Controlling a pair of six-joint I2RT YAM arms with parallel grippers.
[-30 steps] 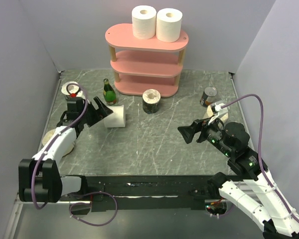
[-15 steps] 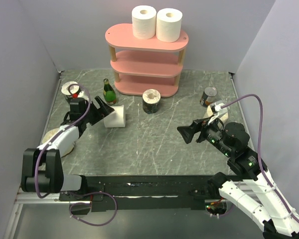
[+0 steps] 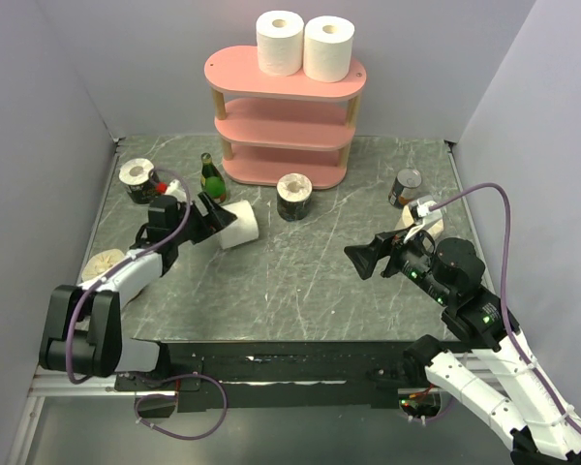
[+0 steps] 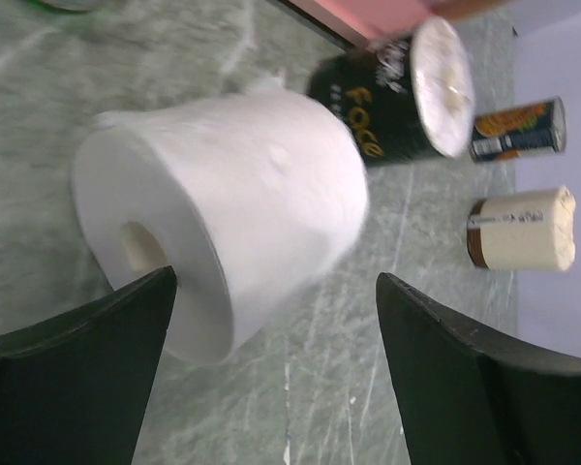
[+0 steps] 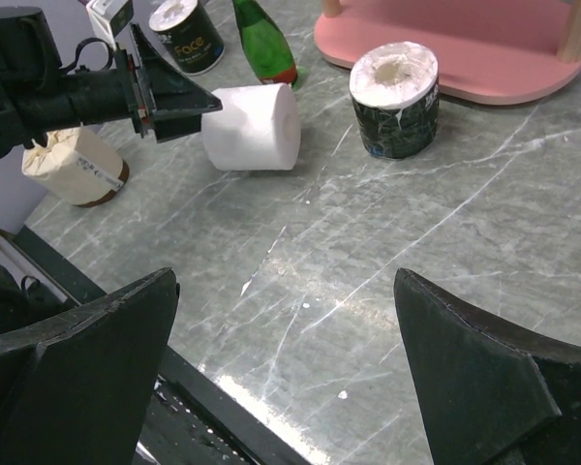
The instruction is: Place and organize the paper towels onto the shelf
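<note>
The pink shelf [image 3: 230, 70] stands at the back with two white rolls [image 3: 280, 42] [image 3: 328, 48] on its top board. A third white roll [image 3: 238, 225] lies on its side on the table. My left gripper [image 3: 217, 215] is open, its tips at the roll's hollow end [image 4: 140, 247]. The jaws do not close on the roll. One dark-banded roll [image 3: 294, 197] stands by the shelf's base, another [image 3: 136, 179] at far left. Cream rolls sit at left [image 3: 105, 266] and right [image 3: 416, 221]. My right gripper [image 3: 363, 260] is open and empty above the table, also seen in its wrist view [image 5: 286, 276].
A green bottle [image 3: 211, 178] stands just behind the lying white roll. A small metal can [image 3: 404, 187] stands at the right near the cream roll. Grey walls close in both sides of the table.
My left gripper has moved right, up to the lying white roll. The roll has shifted a little right and turned. The right arm has not moved.
</note>
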